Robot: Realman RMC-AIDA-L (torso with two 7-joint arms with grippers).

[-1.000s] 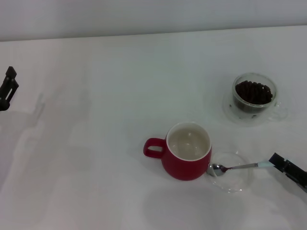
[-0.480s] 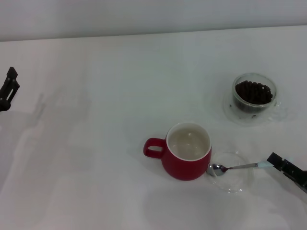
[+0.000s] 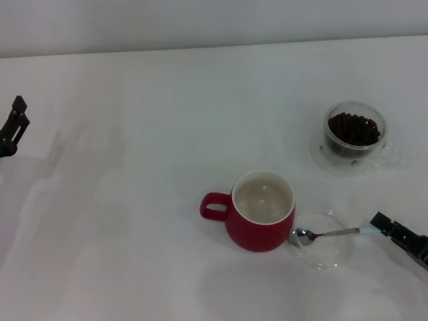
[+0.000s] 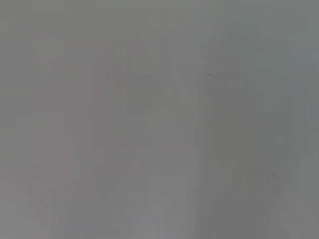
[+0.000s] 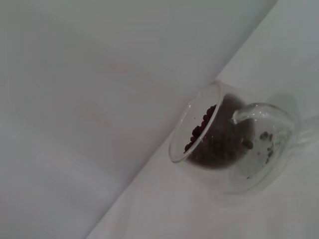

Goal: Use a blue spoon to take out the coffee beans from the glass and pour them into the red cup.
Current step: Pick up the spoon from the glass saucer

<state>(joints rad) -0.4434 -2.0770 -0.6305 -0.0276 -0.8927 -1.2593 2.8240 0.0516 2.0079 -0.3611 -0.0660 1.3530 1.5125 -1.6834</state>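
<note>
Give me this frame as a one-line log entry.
right tool at spoon handle end | spoon bowl on saucer | beans in glass | cup empty | left tool parked at table's left edge

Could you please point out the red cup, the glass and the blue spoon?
red cup [image 3: 257,234], head view, on its red front wall.
glass [image 3: 354,131], head view, on its rim.
blue spoon [image 3: 305,235], head view, on its metal bowl.

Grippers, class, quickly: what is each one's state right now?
Left gripper: parked at the table's left edge, holding nothing.
Right gripper: at the blue spoon handle's end.
</note>
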